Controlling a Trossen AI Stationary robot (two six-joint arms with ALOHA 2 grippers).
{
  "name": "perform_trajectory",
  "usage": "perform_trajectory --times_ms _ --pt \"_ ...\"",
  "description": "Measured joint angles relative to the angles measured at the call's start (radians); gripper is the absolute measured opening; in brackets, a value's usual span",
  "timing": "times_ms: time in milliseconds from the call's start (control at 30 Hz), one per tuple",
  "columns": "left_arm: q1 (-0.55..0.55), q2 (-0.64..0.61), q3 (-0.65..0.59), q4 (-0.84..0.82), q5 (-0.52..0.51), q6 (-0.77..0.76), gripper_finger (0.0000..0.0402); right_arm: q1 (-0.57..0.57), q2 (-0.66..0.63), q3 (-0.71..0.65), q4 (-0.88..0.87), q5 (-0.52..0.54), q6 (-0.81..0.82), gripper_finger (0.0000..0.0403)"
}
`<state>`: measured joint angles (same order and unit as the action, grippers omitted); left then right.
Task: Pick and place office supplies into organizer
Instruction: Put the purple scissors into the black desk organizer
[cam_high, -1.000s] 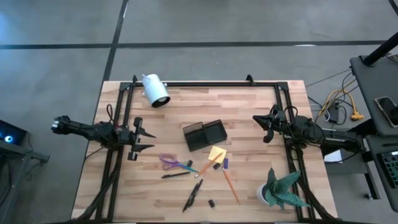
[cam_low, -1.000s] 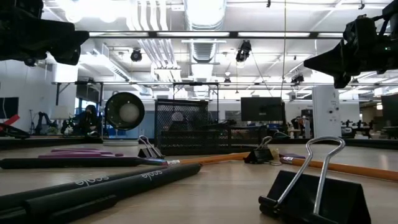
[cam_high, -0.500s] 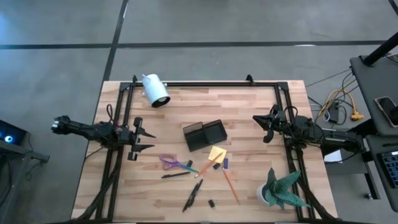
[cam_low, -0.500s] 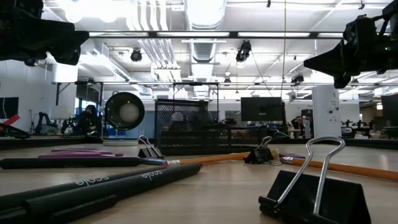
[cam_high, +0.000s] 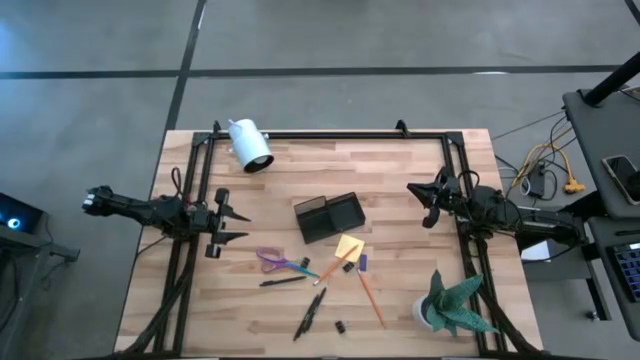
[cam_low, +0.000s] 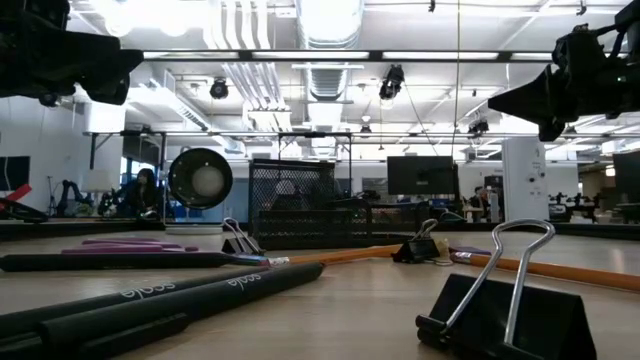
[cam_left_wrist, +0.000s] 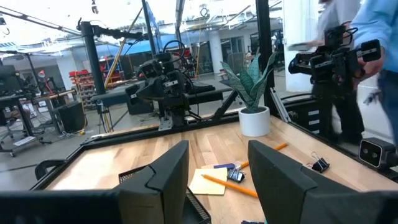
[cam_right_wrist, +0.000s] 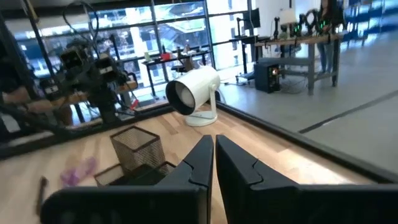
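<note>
The dark mesh organizer (cam_high: 328, 217) stands mid-table. In front of it lie the purple-handled scissors (cam_high: 278, 262), the yellow sticky-note pad (cam_high: 348, 247), a small purple piece (cam_high: 362, 262), an orange pencil (cam_high: 370, 297), black pens (cam_high: 310, 312) and a black binder clip (cam_high: 340, 326). My left gripper (cam_high: 232, 227) hovers open over the table's left side, pointing toward the organizer (cam_left_wrist: 134, 177). My right gripper (cam_high: 415, 192) hangs shut above the table's right side, facing the organizer (cam_right_wrist: 137, 155). Both grippers are empty.
A white cylindrical lamp (cam_high: 250, 145) stands at the far left corner and a potted green plant (cam_high: 450, 305) at the near right corner. Black frame rails (cam_high: 330, 134) run along the far, left and right edges. A person's blue sleeve (cam_left_wrist: 373, 25) shows beyond the table.
</note>
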<state>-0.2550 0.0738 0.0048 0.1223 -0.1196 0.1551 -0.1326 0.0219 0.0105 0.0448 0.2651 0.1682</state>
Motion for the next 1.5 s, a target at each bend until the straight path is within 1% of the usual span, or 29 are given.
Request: perform_trajectory --times_ms 167,267,333,433,567,1033,1500 --pt "0.000 0.000 0.000 0.000 0.000 0.000 0.0151 0.000 0.001 0.000 0.004 0.000 -0.234 0.0013" --pt "0.000 0.000 0.000 0.000 0.000 0.000 0.0151 0.001 0.001 0.000 0.021 -0.001 -0.308 0.0013" --pt "0.000 0.000 0.000 0.000 0.000 0.000 0.0151 0.001 0.001 0.000 0.019 -0.001 -0.295 0.0013" --pt "0.000 0.000 0.000 0.000 0.000 0.000 0.0151 0.001 0.001 0.000 0.019 -0.001 -0.200 0.0013" --pt "0.000 0.000 0.000 0.000 0.000 0.000 0.0151 0.001 0.002 0.000 0.019 -0.001 -0.147 0.0013" --pt "0.000 0.000 0.000 0.000 0.000 0.000 0.0151 0.001 0.001 0.000 0.014 -0.001 -0.175 0.0013" --pt "0.000 0.000 0.000 0.000 0.000 0.000 0.0151 0.001 0.000 0.000 0.014 -0.002 -0.165 0.0013"
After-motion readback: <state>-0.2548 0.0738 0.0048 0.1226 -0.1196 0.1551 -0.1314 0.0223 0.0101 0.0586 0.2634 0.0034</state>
